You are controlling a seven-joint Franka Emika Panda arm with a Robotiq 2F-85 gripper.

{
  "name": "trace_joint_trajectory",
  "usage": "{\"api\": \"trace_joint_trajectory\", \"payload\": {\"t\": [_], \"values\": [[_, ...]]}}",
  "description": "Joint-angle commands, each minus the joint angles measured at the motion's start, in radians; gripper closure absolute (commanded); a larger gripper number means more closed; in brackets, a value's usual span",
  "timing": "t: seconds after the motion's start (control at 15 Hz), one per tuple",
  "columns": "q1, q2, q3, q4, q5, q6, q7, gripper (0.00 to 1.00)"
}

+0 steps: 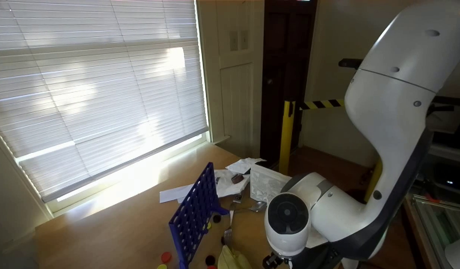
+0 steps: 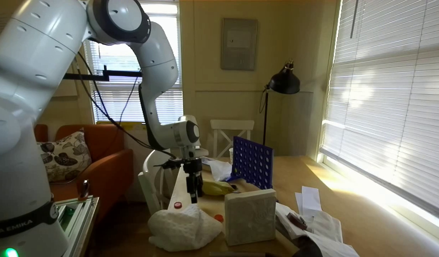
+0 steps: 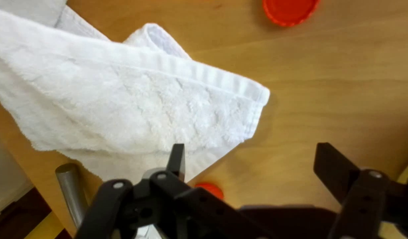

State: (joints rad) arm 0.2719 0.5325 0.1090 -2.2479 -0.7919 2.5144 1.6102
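My gripper (image 3: 250,146) is open and holds nothing, its two black fingers wide apart in the wrist view. In an exterior view the gripper (image 2: 196,194) points down above the table, near a white towel (image 2: 185,228). In the wrist view the towel (image 3: 141,99) lies below, one corner reaching between the fingers and part of it behind the left finger. A red disc (image 3: 211,190) is partly hidden by the left finger. Another red disc (image 3: 290,10) lies at the top. A yellow object (image 2: 216,187), perhaps a banana, lies behind the gripper.
A blue upright grid (image 2: 253,162) stands on the table. A whitish block (image 2: 250,217) stands beside the towel. Papers (image 2: 324,225), a fork (image 1: 228,235), a spoon (image 1: 258,206) and several discs lie about. A metal rod (image 3: 71,192) lies near the table edge.
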Motion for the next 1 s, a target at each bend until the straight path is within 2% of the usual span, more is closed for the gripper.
{"api": "trace_joint_trajectory", "payload": {"t": [0.0, 0.27, 0.47, 0.53, 0.6, 0.67, 0.73, 0.8, 0.93], "values": [[0.001, 0.058, -0.001, 0.015, 0.096, 0.06, -0.08, 0.0], [0.032, 0.029, -0.011, -0.027, 0.246, 0.025, -0.123, 0.0], [0.079, -0.015, -0.038, -0.055, 0.289, 0.015, -0.098, 0.0], [0.094, -0.026, -0.045, -0.063, 0.301, 0.003, -0.096, 0.05], [0.103, -0.033, -0.049, -0.068, 0.314, -0.01, -0.102, 0.04], [0.115, -0.04, -0.058, -0.075, 0.318, -0.024, -0.097, 0.06], [0.13, -0.046, -0.07, -0.078, 0.301, -0.049, -0.1, 0.01], [0.143, -0.053, -0.079, -0.08, 0.283, -0.074, -0.097, 0.04], [0.177, -0.059, -0.11, -0.072, 0.227, -0.145, -0.078, 0.01]]}}
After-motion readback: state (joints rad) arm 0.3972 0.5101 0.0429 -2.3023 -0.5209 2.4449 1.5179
